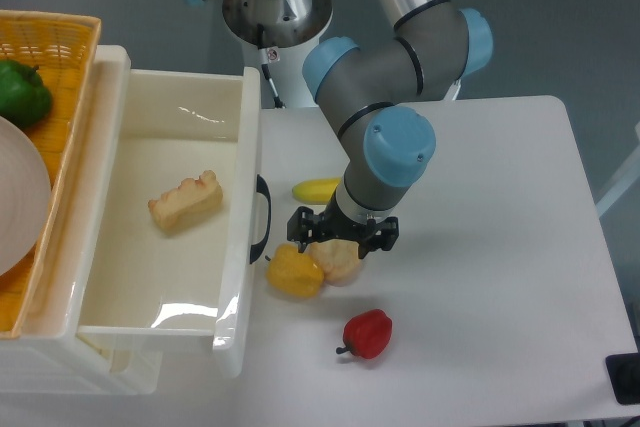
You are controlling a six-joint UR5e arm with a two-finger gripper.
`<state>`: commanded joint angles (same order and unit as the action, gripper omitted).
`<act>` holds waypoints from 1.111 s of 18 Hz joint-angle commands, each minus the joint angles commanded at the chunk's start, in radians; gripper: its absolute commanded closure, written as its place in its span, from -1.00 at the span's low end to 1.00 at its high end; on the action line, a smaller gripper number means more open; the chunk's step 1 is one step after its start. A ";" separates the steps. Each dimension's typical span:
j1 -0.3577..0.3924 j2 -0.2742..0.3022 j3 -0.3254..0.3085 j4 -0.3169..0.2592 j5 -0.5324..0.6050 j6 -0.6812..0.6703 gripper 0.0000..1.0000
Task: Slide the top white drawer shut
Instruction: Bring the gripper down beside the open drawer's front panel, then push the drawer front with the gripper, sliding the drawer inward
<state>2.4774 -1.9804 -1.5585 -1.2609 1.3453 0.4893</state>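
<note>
The top white drawer (249, 137) stands pulled out to the right, its black curved handle (264, 219) facing the table. A tan bread-like piece (185, 202) lies inside it. My gripper (343, 234) hangs open, pointing down, a short way right of the handle. It sits well above a cream-coloured toy food (342, 261) and touches nothing that I can make out. A small gap separates its left finger (301, 226) from the handle.
A yellow pepper (293, 272) lies against the drawer front below the handle. A banana (317, 189) lies behind the gripper and a red pepper (367, 333) nearer the front. The wicker basket (55, 42) at the left holds a green pepper (22, 92) and a plate (18, 197).
</note>
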 joint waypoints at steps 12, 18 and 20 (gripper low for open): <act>-0.015 0.014 0.000 0.000 -0.021 -0.012 -1.00; -0.029 0.017 0.002 -0.002 -0.022 -0.014 -1.00; -0.031 0.021 0.002 -0.002 -0.022 -0.018 -1.00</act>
<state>2.4467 -1.9589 -1.5570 -1.2625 1.3238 0.4710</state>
